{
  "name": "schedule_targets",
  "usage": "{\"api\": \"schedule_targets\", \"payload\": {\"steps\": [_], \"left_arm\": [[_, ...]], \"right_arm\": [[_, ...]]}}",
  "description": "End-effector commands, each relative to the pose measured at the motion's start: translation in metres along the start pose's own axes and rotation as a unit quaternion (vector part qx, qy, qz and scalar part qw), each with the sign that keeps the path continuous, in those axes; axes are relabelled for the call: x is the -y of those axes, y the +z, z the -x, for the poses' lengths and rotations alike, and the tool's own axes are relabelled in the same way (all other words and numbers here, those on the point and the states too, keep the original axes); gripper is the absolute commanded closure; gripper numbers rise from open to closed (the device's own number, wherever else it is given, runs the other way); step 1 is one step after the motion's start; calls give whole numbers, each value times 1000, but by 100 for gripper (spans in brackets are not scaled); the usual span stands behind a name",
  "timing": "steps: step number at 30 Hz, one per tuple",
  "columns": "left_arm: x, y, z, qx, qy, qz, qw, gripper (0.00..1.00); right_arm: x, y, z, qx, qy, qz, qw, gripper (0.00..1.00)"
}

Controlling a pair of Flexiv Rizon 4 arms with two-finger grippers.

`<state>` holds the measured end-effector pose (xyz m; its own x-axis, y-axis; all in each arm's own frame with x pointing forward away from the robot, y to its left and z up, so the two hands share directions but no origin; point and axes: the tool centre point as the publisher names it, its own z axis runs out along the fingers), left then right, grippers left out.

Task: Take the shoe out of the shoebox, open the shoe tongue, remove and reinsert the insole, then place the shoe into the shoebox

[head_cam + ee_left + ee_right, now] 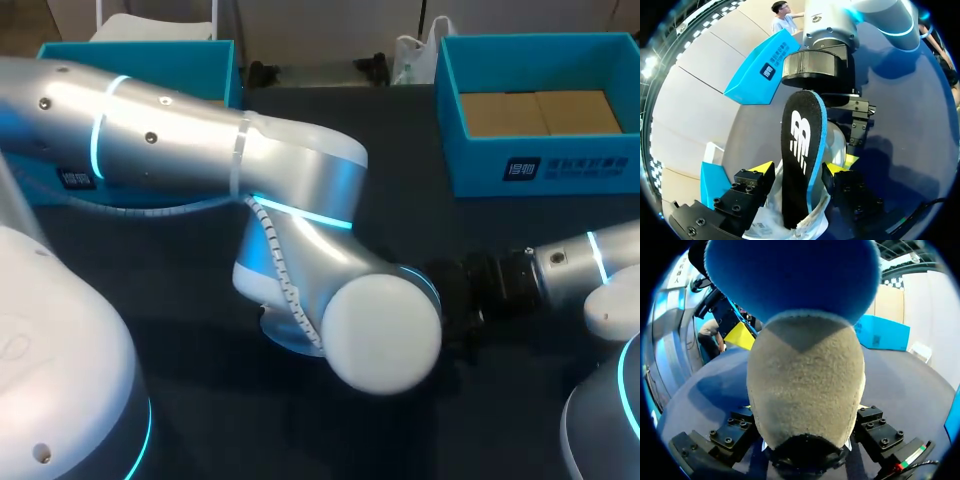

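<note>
Your left tool (pixel 799 170) is part open at the shoe (pixel 770 220), a yellow tip to each side of the insole, the shoe's opening facing up. The insole (pixel 800 145) stands out of that opening, one end down inside the shoe and the rest rising towards your right tool (pixel 805 430). The right tool grips the shoe, with the beige fuzzy end filling the space between its fingers.

You are in the insole step. Whether it is coming out or going back in cannot be judged from this moment.

If removing, draw straight along the shoe's length while the right tool holds the shoe firm. If reinserting, keep the insole lined up with the opening so it doesn't fold.

The open shoebox (pixel 560 165) waits on the bench (pixel 400 130), well apart from both tools.
</note>
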<state>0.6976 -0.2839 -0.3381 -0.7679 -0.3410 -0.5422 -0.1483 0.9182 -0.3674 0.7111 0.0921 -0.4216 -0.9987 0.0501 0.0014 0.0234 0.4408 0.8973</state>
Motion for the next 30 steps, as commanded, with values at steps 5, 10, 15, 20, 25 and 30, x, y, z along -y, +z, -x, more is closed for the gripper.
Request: {"api": "schedule_targets", "payload": {"steps": [5, 10, 15, 20, 25, 30], "left_arm": [[-2, 12, -1, 6, -3, 8, 1000, 41], [-8, 8, 2, -8, -3, -1, 1000, 56], [-6, 8, 2, -9, -1, -10, 1000, 100], [2, 8, 5, -12, -5, -17, 1000, 100], [12, 4, 8, -14, -13, -32, 999, 100], [21, 3, 10, -19, -19, -43, 999, 100]], "right_arm": [[0, 1, -2, 1, 0, -2, 1000, 100], [0, 1, -2, 1, 0, -2, 1000, 100], [0, 1, -2, 1, 0, -2, 1000, 100], [0, 1, -2, 1, 0, -2, 1000, 100], [0, 1, -2, 1, 0, -2, 1000, 100], [0, 1, -2, 1, 0, -2, 1000, 100]]}}
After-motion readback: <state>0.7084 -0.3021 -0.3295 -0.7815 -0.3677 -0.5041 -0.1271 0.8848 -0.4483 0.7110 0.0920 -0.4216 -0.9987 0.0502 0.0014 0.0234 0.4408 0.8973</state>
